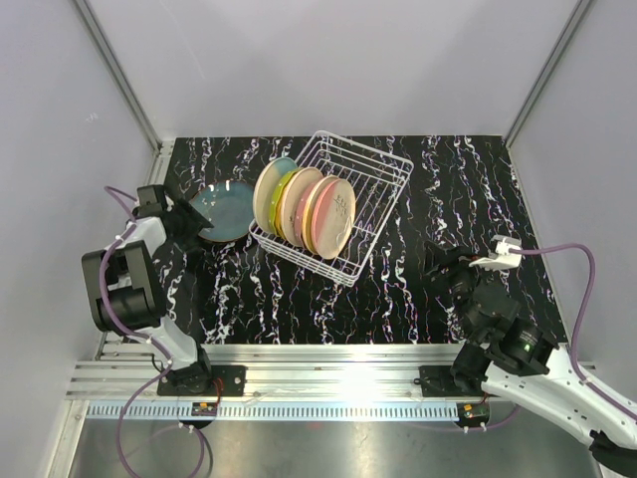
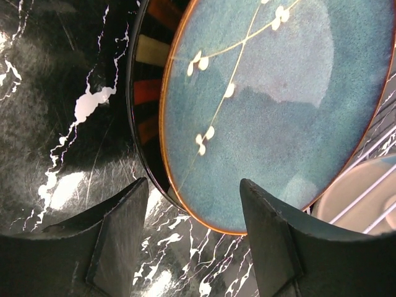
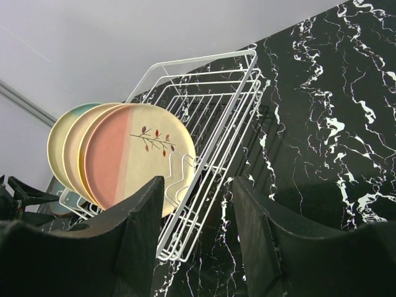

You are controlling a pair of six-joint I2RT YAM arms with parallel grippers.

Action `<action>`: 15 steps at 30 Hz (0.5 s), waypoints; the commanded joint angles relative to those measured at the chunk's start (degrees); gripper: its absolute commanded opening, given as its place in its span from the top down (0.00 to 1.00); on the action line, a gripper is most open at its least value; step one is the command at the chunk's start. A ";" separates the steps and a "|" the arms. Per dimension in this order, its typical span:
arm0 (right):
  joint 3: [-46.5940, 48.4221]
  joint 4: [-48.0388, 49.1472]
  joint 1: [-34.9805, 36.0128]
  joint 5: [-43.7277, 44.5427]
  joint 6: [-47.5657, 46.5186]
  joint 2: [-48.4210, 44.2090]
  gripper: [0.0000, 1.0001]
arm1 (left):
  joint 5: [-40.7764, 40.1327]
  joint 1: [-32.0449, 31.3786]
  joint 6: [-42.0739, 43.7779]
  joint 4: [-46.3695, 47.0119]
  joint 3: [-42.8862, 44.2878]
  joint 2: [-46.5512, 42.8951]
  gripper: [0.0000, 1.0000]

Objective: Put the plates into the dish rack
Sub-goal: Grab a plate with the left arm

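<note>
— Picking up the next plate is the step you're in, I'd judge. Your left gripper (image 2: 193, 185) sits at the near rim of the teal plate (image 2: 272, 105), jaws well apart and gripping nothing.

— Where does that plate lie relative to it?

— It lies flat on the table, left of the dish rack (image 1: 376, 189), stacked on a dark plate (image 2: 147, 93) with red and cream bands. Its rim falls between your fingers, just ahead of the tips. I'd say you need to slip one finger under that rim without catching the dark plate, then close.

— And the rack?

— About six plates (image 1: 317, 211) stand on edge at its left end, and the slots toward the right end are free. Your right gripper (image 1: 445, 265) hovers well to the right of it, jaws partly apart and empty.
</note>
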 commanded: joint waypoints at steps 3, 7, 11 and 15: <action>-0.74 2.98 -0.23 1.42 -0.94 1.90 0.44 | 1.41 0.40 -0.13 3.04 1.35 -3.83 0.39; -0.56 3.34 -0.23 1.33 -0.94 3.04 0.44 | 2.38 0.49 -0.39 4.19 1.08 -4.01 0.40; -0.74 3.51 -0.32 1.51 -1.02 2.96 0.44 | 2.73 0.67 -0.57 4.10 1.17 -3.84 0.41; -0.91 3.34 -0.23 1.77 -1.03 2.78 0.44 | 2.90 0.67 -0.48 3.92 1.52 -2.61 0.41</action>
